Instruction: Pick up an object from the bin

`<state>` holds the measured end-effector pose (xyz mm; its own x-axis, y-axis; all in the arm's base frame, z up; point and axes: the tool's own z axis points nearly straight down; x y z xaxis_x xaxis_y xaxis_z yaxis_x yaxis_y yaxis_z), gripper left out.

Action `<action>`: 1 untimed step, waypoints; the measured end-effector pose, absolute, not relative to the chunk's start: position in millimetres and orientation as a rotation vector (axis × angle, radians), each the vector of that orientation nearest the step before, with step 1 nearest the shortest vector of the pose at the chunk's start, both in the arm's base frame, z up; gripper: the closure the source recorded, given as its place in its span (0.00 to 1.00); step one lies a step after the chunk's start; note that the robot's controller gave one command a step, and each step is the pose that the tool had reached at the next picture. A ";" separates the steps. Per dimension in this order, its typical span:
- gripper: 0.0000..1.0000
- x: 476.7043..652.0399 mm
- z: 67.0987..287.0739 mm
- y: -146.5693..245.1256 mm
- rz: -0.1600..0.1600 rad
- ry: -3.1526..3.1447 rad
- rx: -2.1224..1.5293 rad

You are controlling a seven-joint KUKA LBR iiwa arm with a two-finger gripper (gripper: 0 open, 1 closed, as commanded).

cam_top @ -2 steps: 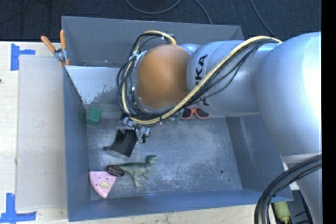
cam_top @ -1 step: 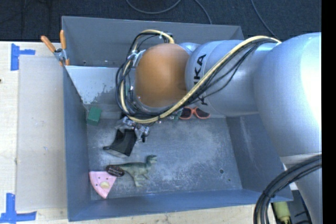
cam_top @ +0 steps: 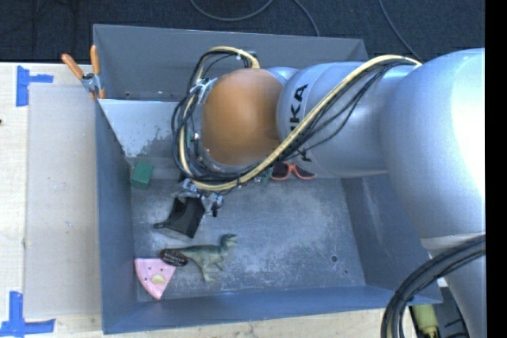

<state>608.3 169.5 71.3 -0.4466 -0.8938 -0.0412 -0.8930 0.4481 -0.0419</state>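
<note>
The gripper (cam_top: pixel 192 208) hangs low over the left-middle floor of the bin (cam_top: pixel 348 233); I cannot tell how far open it is or whether it has hold of anything. Nearest, just in front, lies a green toy dinosaur (cam_top: pixel 207 251), probably light, stiff, smooth plastic. It looks best taken across the body, not the thin tail.

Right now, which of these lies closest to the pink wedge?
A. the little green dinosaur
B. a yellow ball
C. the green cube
A: the little green dinosaur lies just right of the pink wedge, while the green cube sits much farther off.
</note>
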 end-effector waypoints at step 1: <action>1.00 608.3 71.3 169.5 -0.021 2.625 -1.620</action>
